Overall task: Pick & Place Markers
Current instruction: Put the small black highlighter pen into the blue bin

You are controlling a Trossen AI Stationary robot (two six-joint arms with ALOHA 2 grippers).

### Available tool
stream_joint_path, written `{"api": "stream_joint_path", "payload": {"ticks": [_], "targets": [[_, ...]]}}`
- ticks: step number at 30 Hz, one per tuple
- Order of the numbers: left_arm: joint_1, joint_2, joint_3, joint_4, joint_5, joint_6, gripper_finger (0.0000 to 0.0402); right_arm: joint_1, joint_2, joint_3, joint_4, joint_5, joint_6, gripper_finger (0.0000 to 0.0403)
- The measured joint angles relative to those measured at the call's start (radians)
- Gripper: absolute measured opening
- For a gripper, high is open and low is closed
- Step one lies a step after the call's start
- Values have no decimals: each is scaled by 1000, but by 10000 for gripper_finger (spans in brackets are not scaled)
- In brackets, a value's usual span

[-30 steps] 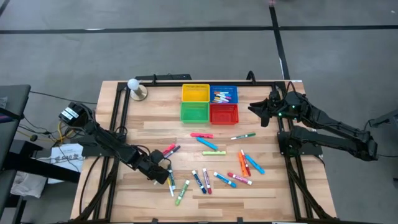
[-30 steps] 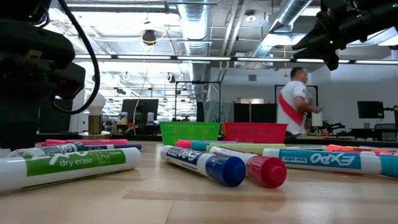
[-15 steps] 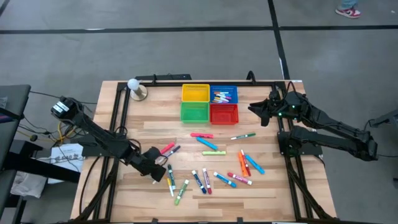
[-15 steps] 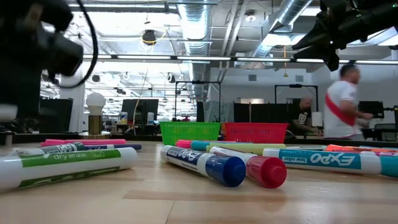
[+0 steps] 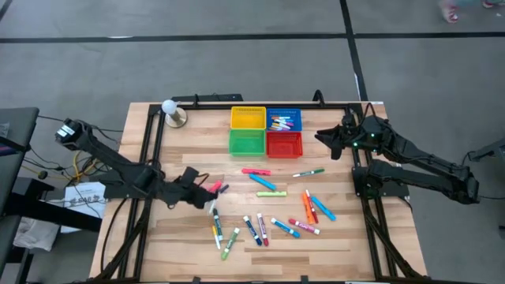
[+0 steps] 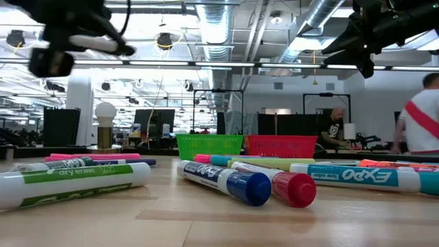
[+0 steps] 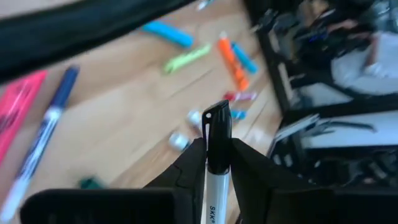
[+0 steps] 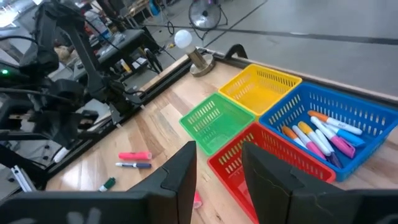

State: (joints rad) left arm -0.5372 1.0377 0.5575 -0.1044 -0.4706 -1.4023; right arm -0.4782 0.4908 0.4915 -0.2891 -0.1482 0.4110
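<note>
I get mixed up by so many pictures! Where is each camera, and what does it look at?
High: above, straight down; both arms.
Low: table height, across markers; arms overhead.
Left wrist: left end effector gripping a black-capped white marker.
Right wrist: open right end effector, facing the baskets.
Shared: the square blue mesh basket in high too.

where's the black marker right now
The left end effector grips the black marker, raised over the table's left side, near the pink marker in the high view.

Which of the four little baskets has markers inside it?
Only the blue basket holds markers. The yellow basket, green basket and red basket look empty.
</note>
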Motion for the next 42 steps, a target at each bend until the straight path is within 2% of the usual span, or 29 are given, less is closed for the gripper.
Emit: {"api": "stream_joint_path", "payload": {"ticks": [9,13,16,20,30,34,37,42], "targets": [[179,39,1,258,58,159,66,0,0,0,153,95,0,118],[254,48,2,322,89,193,66,10,15,0,236,85,19,118],[305,62,2,381,115,202,66,37,61,1,288,33,78,118],[369,103,2,453,167,222,66,99,149,1,349,-33,97,118],[483,263,2,726,252,228,66,220,422,1,608,-36,122,118],[518,316,28,764,270,231,66,255,540,1,737,-36,167,122],[536,342,66,770,289,263,66,278,622,3,803,-37,189,137],[563,354,112,772,296,313,66,308,741,39,870,-52,210,183]]}}
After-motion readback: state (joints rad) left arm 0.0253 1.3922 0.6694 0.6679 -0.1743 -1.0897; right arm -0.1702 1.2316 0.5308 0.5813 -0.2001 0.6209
